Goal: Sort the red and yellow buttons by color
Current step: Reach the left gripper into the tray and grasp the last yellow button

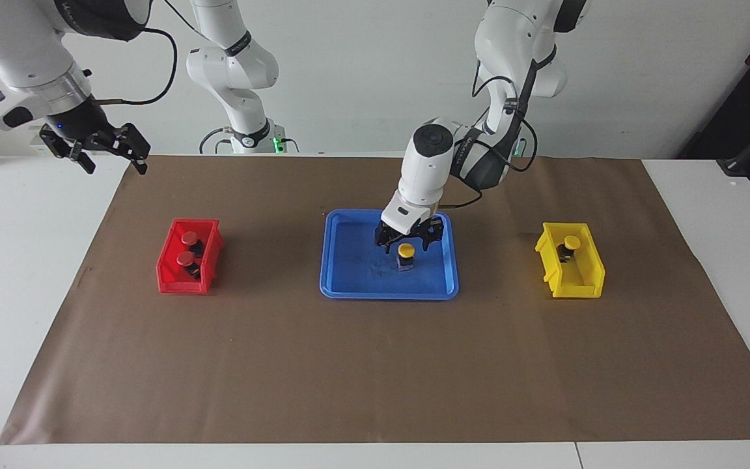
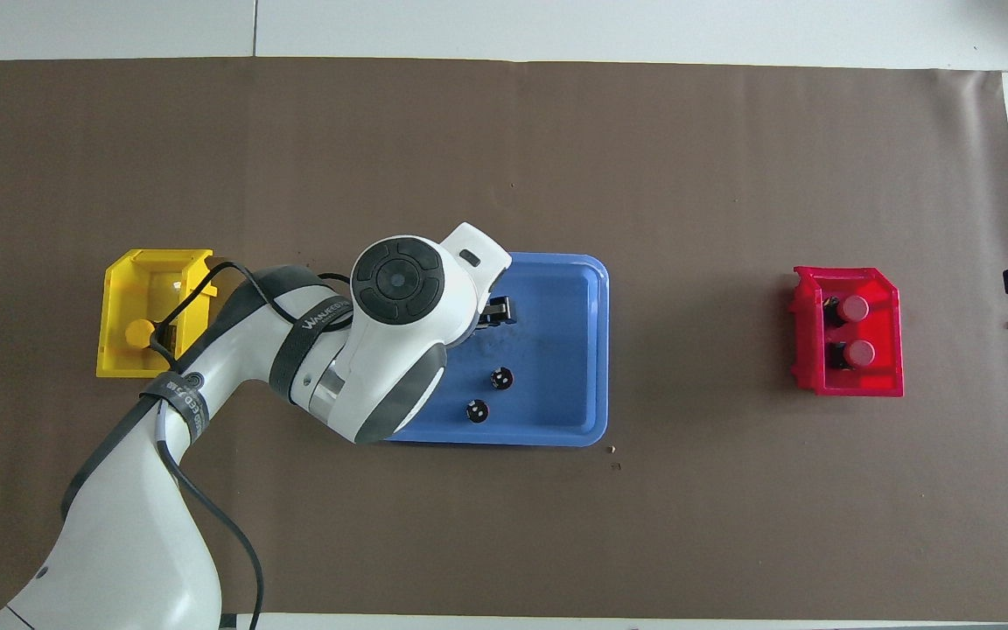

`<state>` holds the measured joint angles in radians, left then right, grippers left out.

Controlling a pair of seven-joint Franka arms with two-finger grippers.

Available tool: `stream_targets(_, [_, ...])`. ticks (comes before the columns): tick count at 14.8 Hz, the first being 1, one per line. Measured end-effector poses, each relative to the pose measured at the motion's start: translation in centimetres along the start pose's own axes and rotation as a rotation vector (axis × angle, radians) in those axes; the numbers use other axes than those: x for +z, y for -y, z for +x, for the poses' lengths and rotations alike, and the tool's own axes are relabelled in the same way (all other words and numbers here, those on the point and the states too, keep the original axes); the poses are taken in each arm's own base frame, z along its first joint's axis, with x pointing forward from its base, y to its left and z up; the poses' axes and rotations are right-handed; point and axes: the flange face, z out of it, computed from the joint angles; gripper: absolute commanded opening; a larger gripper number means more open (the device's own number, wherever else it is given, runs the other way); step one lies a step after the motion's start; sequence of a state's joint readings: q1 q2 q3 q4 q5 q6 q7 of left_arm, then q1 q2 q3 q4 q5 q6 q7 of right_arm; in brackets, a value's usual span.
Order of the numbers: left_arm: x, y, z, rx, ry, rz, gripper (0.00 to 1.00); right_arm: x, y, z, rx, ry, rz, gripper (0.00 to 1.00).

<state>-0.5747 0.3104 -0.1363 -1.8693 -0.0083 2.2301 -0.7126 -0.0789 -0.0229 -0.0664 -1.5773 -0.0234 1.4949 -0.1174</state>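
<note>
A yellow button (image 1: 405, 250) stands upright in the blue tray (image 1: 355, 286). My left gripper (image 1: 405, 243) has come down over it, open, one finger on each side of the yellow cap; whether they touch it I cannot tell. In the overhead view the left hand hides this button. A second yellow button (image 1: 571, 242) (image 2: 138, 332) lies in the yellow bin (image 1: 584, 281). Two red buttons (image 1: 189, 238) (image 1: 185, 258) sit in the red bin (image 1: 170, 277). My right gripper (image 1: 111, 156) waits open, raised over the table's edge at the right arm's end.
Two dark capless cylinders (image 2: 501, 378) (image 2: 476, 410) stand in the tray (image 2: 587, 350), nearer to the robots than the yellow button. Brown paper (image 1: 375, 365) covers the table. The left arm's forearm stretches over the paper between the yellow bin (image 2: 119, 280) and the tray.
</note>
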Motion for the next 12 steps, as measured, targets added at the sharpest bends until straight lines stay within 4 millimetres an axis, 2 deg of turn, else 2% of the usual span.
stream_targets(4, [0.0, 0.3, 0.4, -0.022, 0.000, 0.003, 0.01, 0.0, 0.3, 0.0, -0.005, 0.000, 0.000, 1.00])
stream_targets(7, [-0.8, 0.6, 1.2, -0.035, -0.007, 0.001, 0.01, 0.0, 0.3, 0.0, -0.006, 0.000, 0.000, 1.00])
stream_targets(9, [-2.7, 0.7, 2.1, -0.048, 0.012, 0.020, 0.01, 0.0, 0.3, 0.0, -0.006, 0.000, 0.000, 1.00])
stream_targets(11, [-6.2, 1.6, 3.4, -0.070, 0.035, 0.044, 0.01, 0.0, 0.3, 0.0, -0.006, 0.000, 0.000, 1.00])
stream_targets(12, [-8.0, 2.7, 4.1, -0.078, 0.043, 0.053, 0.01, 0.0, 0.3, 0.0, -0.006, 0.000, 0.000, 1.00])
